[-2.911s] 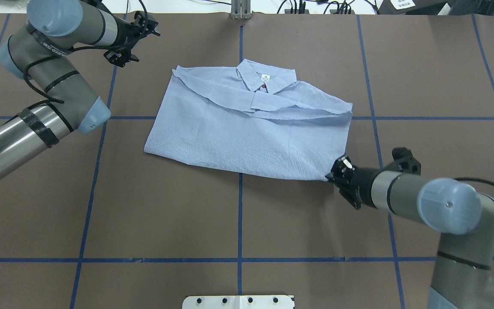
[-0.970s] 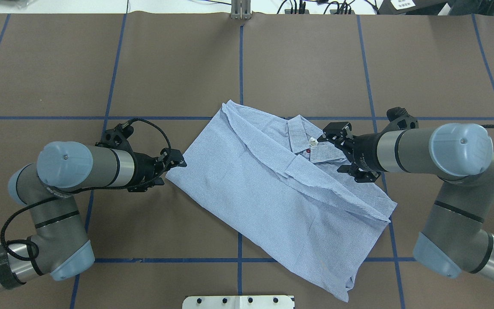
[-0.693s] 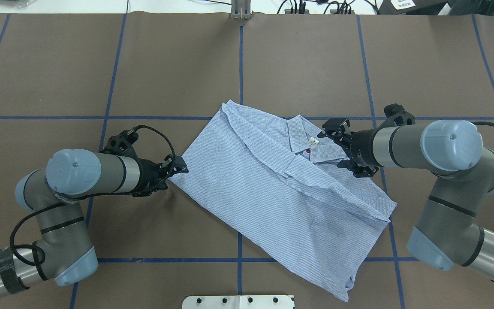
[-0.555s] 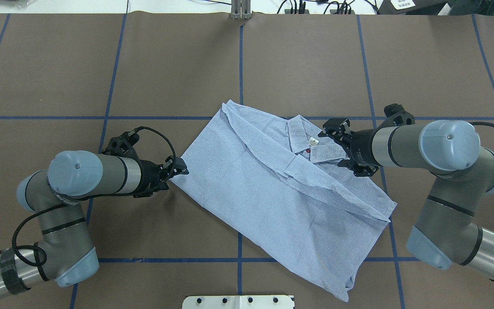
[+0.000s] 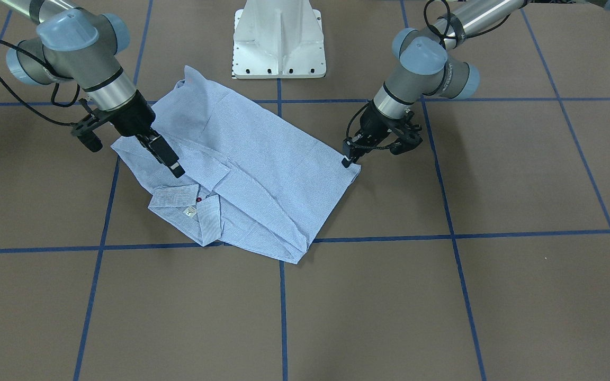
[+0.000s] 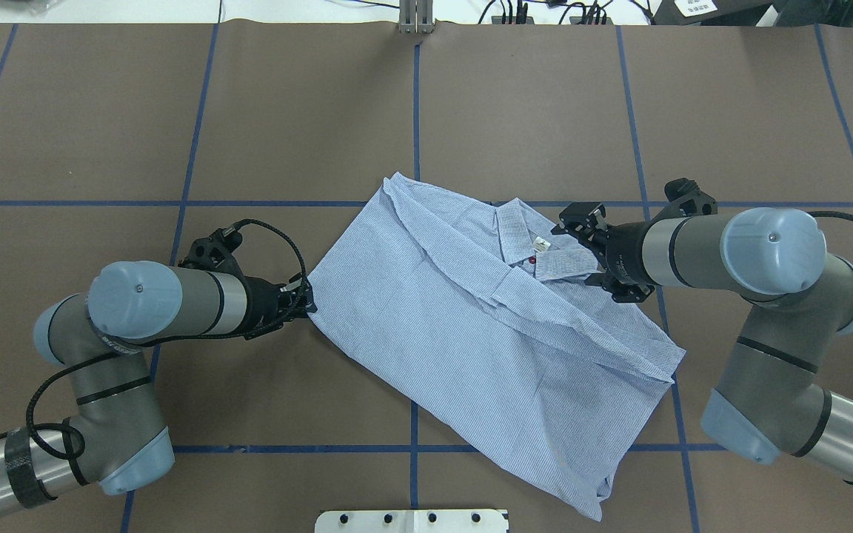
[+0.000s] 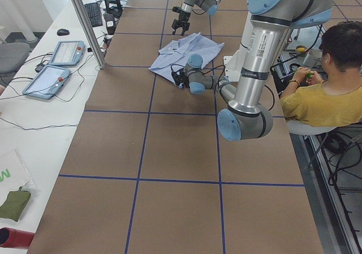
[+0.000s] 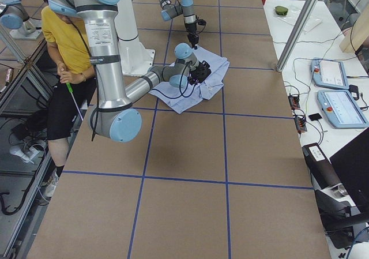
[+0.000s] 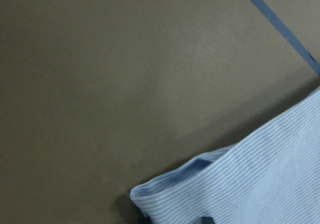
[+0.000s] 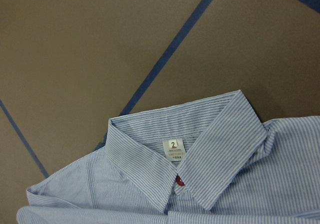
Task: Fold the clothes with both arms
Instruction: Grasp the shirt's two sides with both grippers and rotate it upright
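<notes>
The light blue striped shirt (image 6: 471,326) lies folded and diagonal on the brown table, collar (image 6: 526,240) up; it also shows from the front (image 5: 252,174). My left gripper (image 6: 305,297) is low at the shirt's left corner (image 5: 355,168), jaws closing on it; the left wrist view shows that corner (image 9: 210,184) lying smooth at the fingertips. My right gripper (image 6: 588,250) is open just above the collar's right side (image 5: 170,159). The right wrist view shows the collar, white label (image 10: 173,148) and red button (image 10: 180,182).
The white pedestal base (image 5: 278,39) stands at the robot's edge of the table, close to the shirt's near tail. Blue tape lines (image 6: 415,111) grid the table. An operator (image 7: 334,90) sits beside the base. Control tablets (image 7: 56,67) lie on the side bench.
The shirt was turned diagonal and pulled nearer since the oldest frame. In the last second my left gripper stayed at the shirt's left corner and began closing on it. My right gripper barely moved.
</notes>
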Controlling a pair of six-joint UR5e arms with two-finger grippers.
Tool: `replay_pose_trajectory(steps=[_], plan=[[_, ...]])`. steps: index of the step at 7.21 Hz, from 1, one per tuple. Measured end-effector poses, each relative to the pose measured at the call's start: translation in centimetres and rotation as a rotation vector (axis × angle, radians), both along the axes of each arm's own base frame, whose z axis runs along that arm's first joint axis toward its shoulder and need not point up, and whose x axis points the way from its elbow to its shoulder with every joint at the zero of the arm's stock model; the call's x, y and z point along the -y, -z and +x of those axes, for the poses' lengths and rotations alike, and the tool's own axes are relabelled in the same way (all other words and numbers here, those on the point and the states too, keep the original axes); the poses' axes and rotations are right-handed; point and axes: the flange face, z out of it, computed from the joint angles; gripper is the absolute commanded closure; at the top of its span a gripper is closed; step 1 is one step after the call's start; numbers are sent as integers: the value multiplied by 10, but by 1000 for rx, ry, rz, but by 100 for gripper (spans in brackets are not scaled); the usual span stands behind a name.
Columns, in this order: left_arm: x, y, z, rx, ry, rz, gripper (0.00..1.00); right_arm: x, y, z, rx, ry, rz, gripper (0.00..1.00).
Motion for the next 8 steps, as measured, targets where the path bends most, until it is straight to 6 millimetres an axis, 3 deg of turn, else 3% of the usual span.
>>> replay_pose_trajectory(steps=[2, 3, 4, 5, 7, 8], plan=[[7, 2, -5, 6, 9, 13, 100, 2, -4, -2, -8, -8, -1, 0], [24, 4, -14, 20, 21, 58, 100, 2, -5, -3, -10, -10, -1, 0], [58, 8, -22, 49, 42, 129, 100, 2, -6, -3, -11, -9, -1, 0], [104, 13, -25, 86, 72, 187, 100, 2, -6, -4, -11, -9, -1, 0], [199, 29, -13, 139, 126, 258, 100, 1, -7, -4, -12, -9, -3, 0], [236, 38, -5, 156, 154, 287, 92, 1, -6, -4, -11, -8, -2, 0]])
